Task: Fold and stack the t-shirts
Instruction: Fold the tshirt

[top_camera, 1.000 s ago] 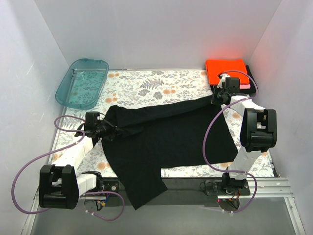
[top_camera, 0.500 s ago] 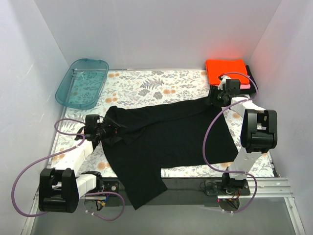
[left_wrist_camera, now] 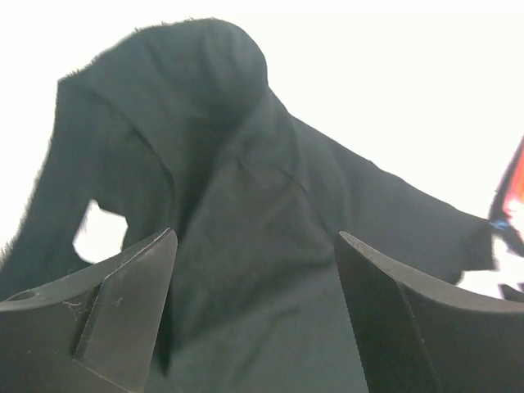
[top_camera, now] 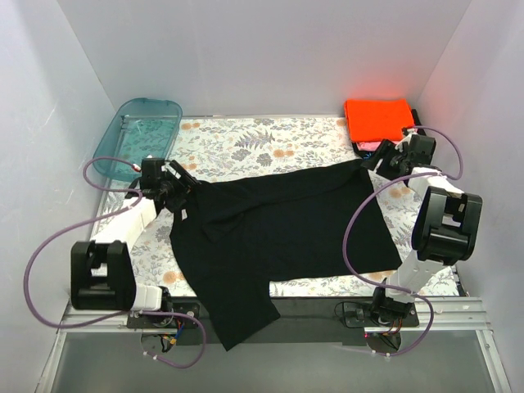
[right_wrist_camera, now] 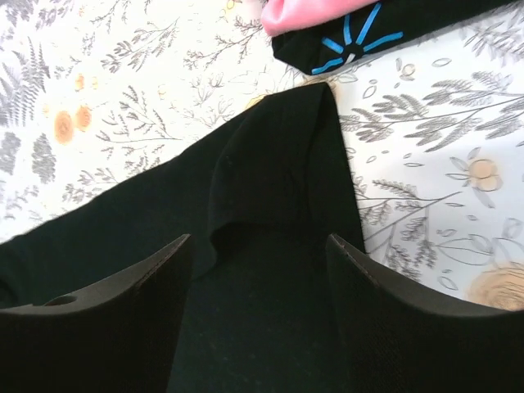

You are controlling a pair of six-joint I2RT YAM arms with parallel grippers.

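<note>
The flowered surface (top_camera: 246,135) fills the middle of the overhead view. A large plain black t-shirt (top_camera: 278,229) lies spread across its middle, one sleeve hanging over the near edge. A teal see-through tub (top_camera: 135,139) sits at the far left corner. A folded orange t-shirt (top_camera: 377,119) rests at the far right corner. My right wrist view shows what lies beneath it: a pink t-shirt (right_wrist_camera: 303,12) and a black t-shirt with a light-blue mark (right_wrist_camera: 385,33). My right pincer (right_wrist_camera: 258,239) stands open over the big shirt's far right corner, which lies flat. My left pincer (left_wrist_camera: 254,237) is also spread open, and black cloth rises bunched in front of it, a detail the overhead view hides.
</note>
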